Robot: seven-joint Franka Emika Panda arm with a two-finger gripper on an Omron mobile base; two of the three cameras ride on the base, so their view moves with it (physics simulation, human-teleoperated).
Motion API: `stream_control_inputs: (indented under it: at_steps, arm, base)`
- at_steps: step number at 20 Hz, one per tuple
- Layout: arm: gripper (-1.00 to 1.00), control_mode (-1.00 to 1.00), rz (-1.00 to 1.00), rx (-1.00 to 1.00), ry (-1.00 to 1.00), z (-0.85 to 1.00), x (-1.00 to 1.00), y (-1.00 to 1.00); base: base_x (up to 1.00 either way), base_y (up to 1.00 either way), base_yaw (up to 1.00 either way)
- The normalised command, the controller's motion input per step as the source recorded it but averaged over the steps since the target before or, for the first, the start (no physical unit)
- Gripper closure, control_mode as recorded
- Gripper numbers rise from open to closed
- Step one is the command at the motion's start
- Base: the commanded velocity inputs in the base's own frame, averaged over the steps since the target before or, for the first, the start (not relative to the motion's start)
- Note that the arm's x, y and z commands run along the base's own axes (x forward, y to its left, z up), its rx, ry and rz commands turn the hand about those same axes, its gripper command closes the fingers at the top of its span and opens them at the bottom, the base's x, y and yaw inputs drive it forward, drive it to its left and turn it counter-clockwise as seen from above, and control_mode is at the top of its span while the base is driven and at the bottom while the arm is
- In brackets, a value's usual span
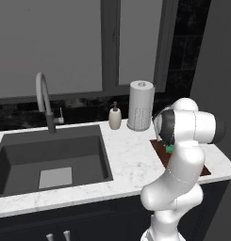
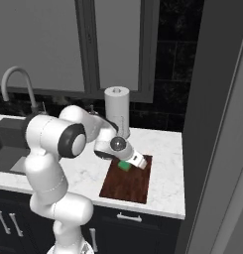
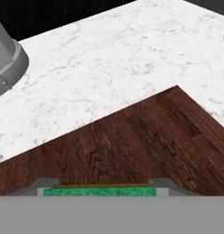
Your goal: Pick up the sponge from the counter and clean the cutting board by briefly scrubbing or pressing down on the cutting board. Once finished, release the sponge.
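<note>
Now the fingers [image 3: 45, 183] clamp the sponge [image 3: 99, 191] between them over the cutting board [image 3: 131, 141].

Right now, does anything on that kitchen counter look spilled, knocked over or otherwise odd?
Nothing stands out. The dark reddish-brown wooden cutting board lies flat on the white marble counter, the grey paper towel roll and small cream soap bottle stand upright, and the green sponge sits at the gripper, over the board.
</note>
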Motion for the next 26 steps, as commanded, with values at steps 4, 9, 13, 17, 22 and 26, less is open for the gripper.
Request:
stream_control_inputs:
  at_steps: [4,9,13,17,22,26]
  arm:
    - [1.0,-1.0,0.0,-0.06,-0.02,-0.43,-0.82,0.03]
    - [1.0,-1.0,0.01,-0.05,0.0,-0.41,-1.0,0.0]
    - [1.0,-1.0,0.0,-0.03,0.01,-0.48,-0.9,0.0]
    - [1.0,-1.0,0.0,-0.01,0.02,-0.51,-0.81,0.0]
    - [1.0,-1.0,0.0,0.0,0.0,-0.49,-0.98,0.0]
    - [1.0,-1.0,0.0,0.0,0.07,-0.21,-0.78,-0.21]
  base:
    - [0.0,0.0,0.0]
    - [0.0,0.0,0.0]
    - [0.0,0.0,0.0]
    - [0.0,0.0,0.0]
    - [0.0,0.0,0.0]
    - [0.0,0.0,0.0]
